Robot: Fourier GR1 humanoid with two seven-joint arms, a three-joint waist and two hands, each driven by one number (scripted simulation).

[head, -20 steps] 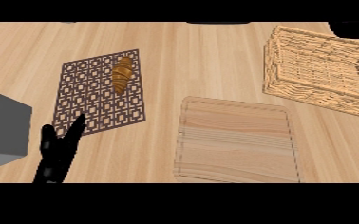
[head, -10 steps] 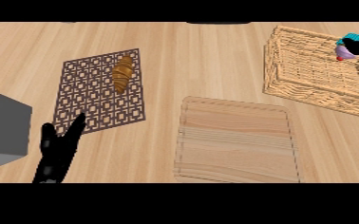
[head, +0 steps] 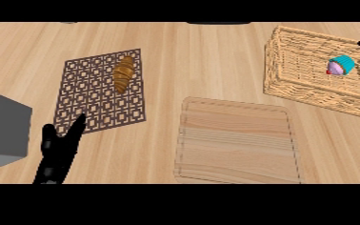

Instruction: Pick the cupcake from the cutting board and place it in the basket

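Wicker basket [head: 309, 76] at the far right already holds the cupcake [head: 340, 66], which lies tilted on its side, teal wrapper up, pink top down-left. The cutting board [head: 239, 143] is bare. The best move now is simply to draw the arm clear without nudging the basket. Left hand [head: 56, 155] rests open, near left; the right hand is out of view.

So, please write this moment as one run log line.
teal-wrapped pink cupcake: lying in woven wicker basket | pale wooden cutting board: bare | left hand: open, lower left | right hand: not visible
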